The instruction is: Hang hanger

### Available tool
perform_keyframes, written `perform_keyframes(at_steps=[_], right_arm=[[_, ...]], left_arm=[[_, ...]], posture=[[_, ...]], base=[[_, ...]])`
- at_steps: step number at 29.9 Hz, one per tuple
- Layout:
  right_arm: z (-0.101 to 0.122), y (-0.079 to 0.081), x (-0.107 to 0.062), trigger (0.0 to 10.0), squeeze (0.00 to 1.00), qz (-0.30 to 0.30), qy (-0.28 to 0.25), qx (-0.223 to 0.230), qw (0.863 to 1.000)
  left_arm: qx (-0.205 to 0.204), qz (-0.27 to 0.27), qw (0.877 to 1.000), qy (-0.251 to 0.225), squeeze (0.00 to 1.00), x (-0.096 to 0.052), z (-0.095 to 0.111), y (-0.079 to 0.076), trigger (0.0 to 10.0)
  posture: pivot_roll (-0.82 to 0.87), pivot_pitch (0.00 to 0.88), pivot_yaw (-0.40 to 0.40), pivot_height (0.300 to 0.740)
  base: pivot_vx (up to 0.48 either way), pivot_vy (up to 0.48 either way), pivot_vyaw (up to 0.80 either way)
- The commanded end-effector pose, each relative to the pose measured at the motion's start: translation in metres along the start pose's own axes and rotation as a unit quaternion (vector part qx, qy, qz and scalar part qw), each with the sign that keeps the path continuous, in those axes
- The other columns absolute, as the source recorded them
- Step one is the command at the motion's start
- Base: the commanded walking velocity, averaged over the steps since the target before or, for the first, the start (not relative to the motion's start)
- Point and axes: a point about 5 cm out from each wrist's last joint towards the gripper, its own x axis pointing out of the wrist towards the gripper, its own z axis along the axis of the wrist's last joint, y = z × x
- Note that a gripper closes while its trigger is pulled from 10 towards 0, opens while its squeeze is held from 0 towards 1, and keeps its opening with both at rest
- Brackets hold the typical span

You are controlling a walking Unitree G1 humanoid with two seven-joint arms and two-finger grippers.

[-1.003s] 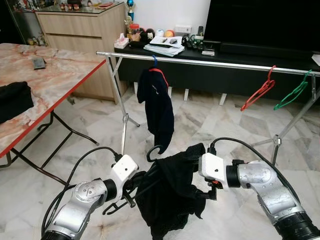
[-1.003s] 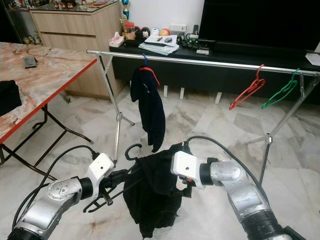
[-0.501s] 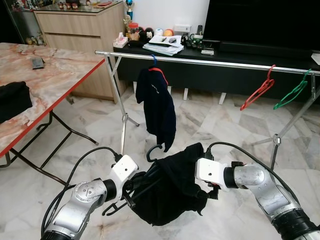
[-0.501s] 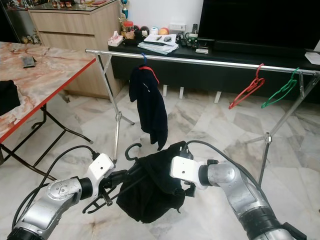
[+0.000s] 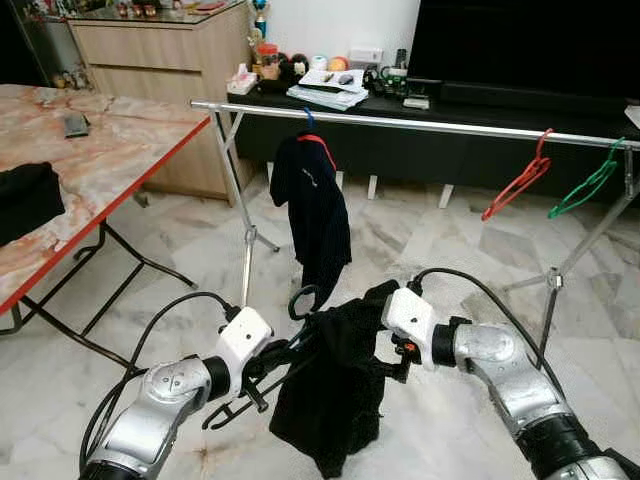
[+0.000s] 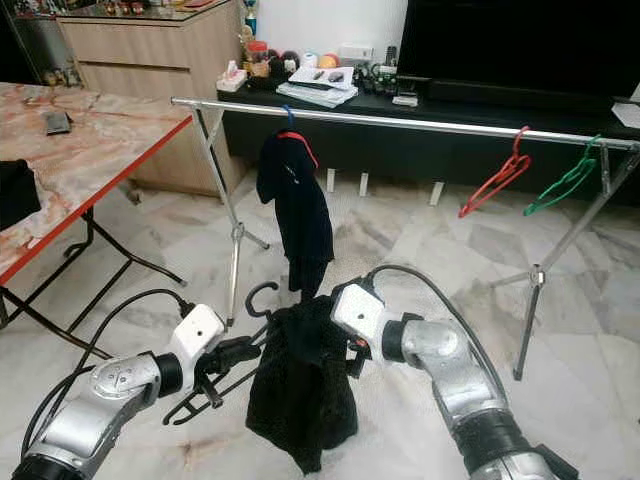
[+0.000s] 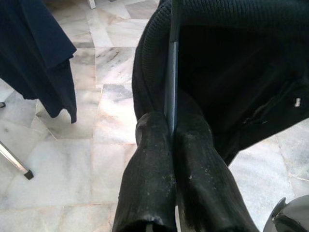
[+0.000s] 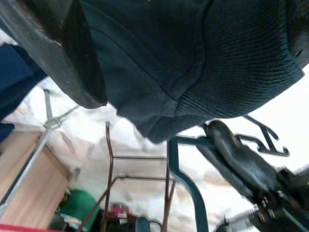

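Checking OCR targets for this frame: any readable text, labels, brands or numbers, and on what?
None readable.
Papers on the dark console: print too small to read.
Navy shirt hanging on the rail: small pale mark on the chest, too small to read.
Black garment on the hanger between left hand and right hand: tiny white tag in the left wrist view, no legible text.

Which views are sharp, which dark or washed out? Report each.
Left and right eye views: sharp, evenly lit, with the clothes rail crisp. Left wrist view: clear, black garment dark. Right wrist view: floor overexposed white, fingers blurred.
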Motion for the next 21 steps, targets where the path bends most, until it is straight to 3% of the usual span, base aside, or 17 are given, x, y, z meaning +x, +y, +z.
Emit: perform_keyframes(at_steps=[1, 3, 8, 9, 10, 11, 12, 13, 14, 16, 21], right_arm=[[0.004, 0.0, -0.002, 10.0, 1.0, 0.005, -0.013, 0.003, 1.0], [0.001, 0.0, -0.005, 10.0, 1.0, 0.013, 0.006, -0.008, 1.0], [-0.02, -0.012, -0.014, 10.0, 1.0, -0.03, 0.14, -0.089, 0.986], [-0.023, -0.013, -0.016, 10.0, 0.13, -0.035, 0.155, -0.099, 0.982], [-0.024, -0.014, -0.017, 10.0, 0.13, -0.037, 0.162, -0.103, 0.981], [-0.021, -0.014, -0.016, 10.0, 0.0, -0.037, 0.14, -0.086, 0.986], [-0.018, -0.014, -0.015, 10.0, 0.0, -0.035, 0.123, -0.073, 0.989], [-0.009, -0.011, -0.014, 10.0, 0.0, -0.022, 0.068, -0.043, 0.997], [-0.009, -0.011, -0.014, 10.0, 0.0, -0.022, 0.068, -0.043, 0.997], [0.002, -0.008, -0.015, 10.0, 0.0, -0.007, 0.003, -0.013, 1.0], [0.0, -0.01, -0.016, 10.0, 0.0, -0.023, 0.003, -0.023, 0.999]], left_arm=[[0.01, 0.005, 1.0, -0.019, 0.0, -0.002, 0.01, 0.005, 10.0], [0.008, 0.002, 1.0, -0.018, 0.0, -0.001, 0.01, 0.005, 10.0], [0.008, 0.001, 1.0, -0.015, 0.0, -0.002, 0.009, 0.004, 10.0], [0.008, 0.001, 1.0, -0.014, 0.0, -0.002, 0.008, 0.004, 10.0], [0.008, 0.0, 1.0, -0.014, 0.0, -0.002, 0.008, 0.004, 10.0], [0.008, 0.0, 1.0, -0.013, 0.0, -0.002, 0.008, 0.004, 10.0], [0.008, 0.0, 1.0, -0.013, 0.0, -0.002, 0.008, 0.004, 10.0], [0.007, -0.002, 1.0, -0.012, 0.0, -0.002, 0.008, 0.004, 10.0], [0.007, -0.002, 1.0, -0.012, 0.0, -0.002, 0.008, 0.004, 10.0], [0.006, -0.007, 1.0, -0.011, 0.0, -0.003, 0.008, 0.003, 10.0], [0.004, -0.011, 1.0, -0.009, 0.0, -0.003, 0.006, 0.002, 10.0]], posture=[[0.05, 0.063, -0.012, 0.74], [0.05, 0.063, -0.012, 0.74], [0.05, 0.066, -0.01, 0.74], [0.05, 0.065, -0.01, 0.74], [0.05, 0.065, -0.01, 0.74], [0.05, 0.065, -0.01, 0.74], [0.05, 0.065, -0.01, 0.74], [0.06, 0.066, -0.01, 0.74], [0.06, 0.066, -0.01, 0.74], [0.05, 0.067, -0.01, 0.74], [0.06, 0.067, -0.009, 0.74]], base=[[0.0, 0.0, 0.0], [0.0, 0.0, 0.0], [0.0, 0.0, 0.0], [0.0, 0.0, 0.0], [0.0, 0.0, 0.0], [0.0, 0.0, 0.0], [0.0, 0.0, 0.0], [0.0, 0.0, 0.0], [0.0, 0.0, 0.0], [0.0, 0.0, 0.0], [0.0, 0.0, 0.0]])
